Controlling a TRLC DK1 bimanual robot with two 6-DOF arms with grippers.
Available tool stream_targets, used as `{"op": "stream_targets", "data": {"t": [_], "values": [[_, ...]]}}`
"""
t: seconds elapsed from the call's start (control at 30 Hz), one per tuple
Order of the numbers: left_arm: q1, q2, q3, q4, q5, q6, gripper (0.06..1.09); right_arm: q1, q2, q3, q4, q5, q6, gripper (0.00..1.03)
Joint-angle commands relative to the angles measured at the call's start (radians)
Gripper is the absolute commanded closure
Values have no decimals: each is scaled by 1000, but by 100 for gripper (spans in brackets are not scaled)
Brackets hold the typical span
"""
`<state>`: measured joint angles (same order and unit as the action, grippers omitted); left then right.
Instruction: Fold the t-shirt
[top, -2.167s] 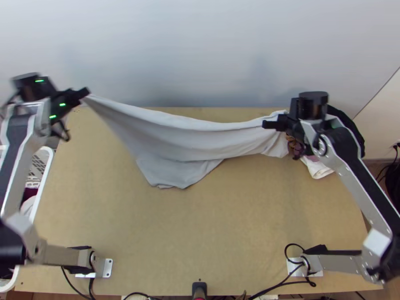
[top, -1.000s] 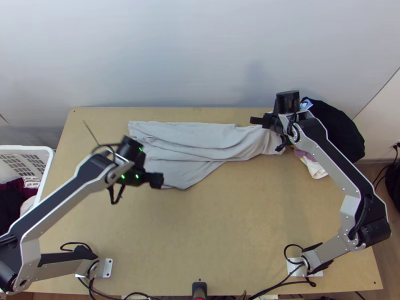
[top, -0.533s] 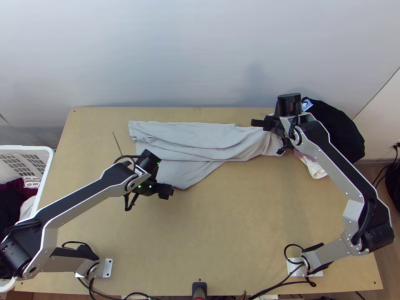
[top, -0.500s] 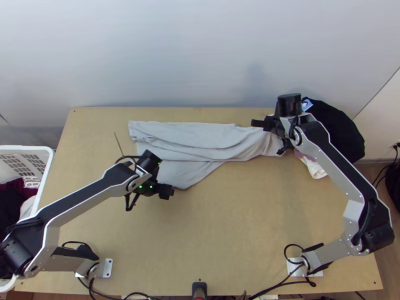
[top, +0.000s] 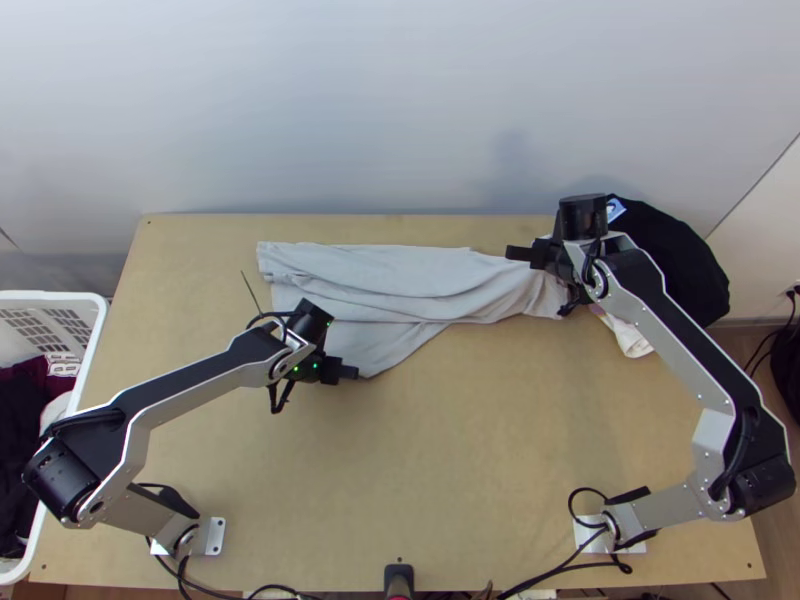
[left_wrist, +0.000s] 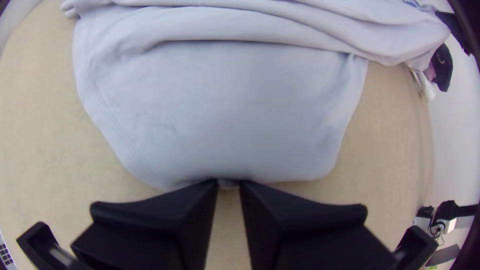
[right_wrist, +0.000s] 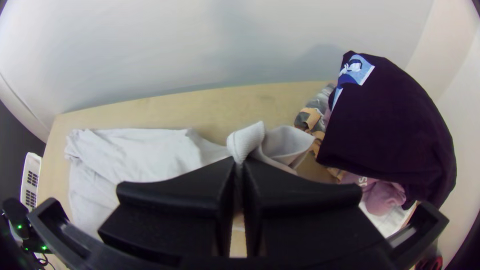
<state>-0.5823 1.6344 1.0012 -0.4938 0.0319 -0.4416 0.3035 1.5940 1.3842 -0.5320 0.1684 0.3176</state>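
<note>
My left gripper (top: 348, 371) is at the near corner of the pale grey t-shirt (top: 400, 283), which lies rumpled in long folds along the table's far side. In the left wrist view, the left gripper (left_wrist: 228, 186) is shut on the near edge of the shirt (left_wrist: 225, 110), whose flap spreads flat beyond it. At the shirt's right end is my right gripper (top: 520, 253). The right wrist view has the right gripper (right_wrist: 240, 162) shut on a bunched, ribbed part of the shirt (right_wrist: 145, 152). The cloth under the right arm is partly hidden.
A black garment (top: 665, 260) and a white cloth (top: 630, 335) lie in a pile at the far right. A white basket (top: 97, 335) with clothes stands beyond the table's left edge. Bare wood (top: 450, 450) stretches between the arms' bases.
My left gripper let go of the shirt's raised left end, came right and nearer, and closed on the near edge. The left end dropped onto the table. My right gripper shifted a little left.
</note>
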Motion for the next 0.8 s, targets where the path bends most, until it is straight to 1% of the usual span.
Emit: {"op": "stream_targets", "data": {"t": [0.0, 0.17, 0.37, 0.47, 0.53, 0.77], "values": [[7, 21, -6, 80, -40, 12, 105, -4, -5, -16, -3, 0, 0, 100], [44, -81, 106, -66, -36, 12, 105, -4, -3, 1, -2, 0, 1, 100], [145, -202, 355, -281, -23, 14, 105, -6, -9, 72, -26, 0, 12, 100], [231, -223, 516, -388, 14, 17, 105, -9, -11, 139, -57, 0, 15, 100], [306, -226, 633, -453, 62, 26, 105, -18, -9, 191, -85, 0, 15, 100], [518, -171, 1110, -700, 178, 55, 105, -56, -9, 363, -178, 5, 23, 100]]}}
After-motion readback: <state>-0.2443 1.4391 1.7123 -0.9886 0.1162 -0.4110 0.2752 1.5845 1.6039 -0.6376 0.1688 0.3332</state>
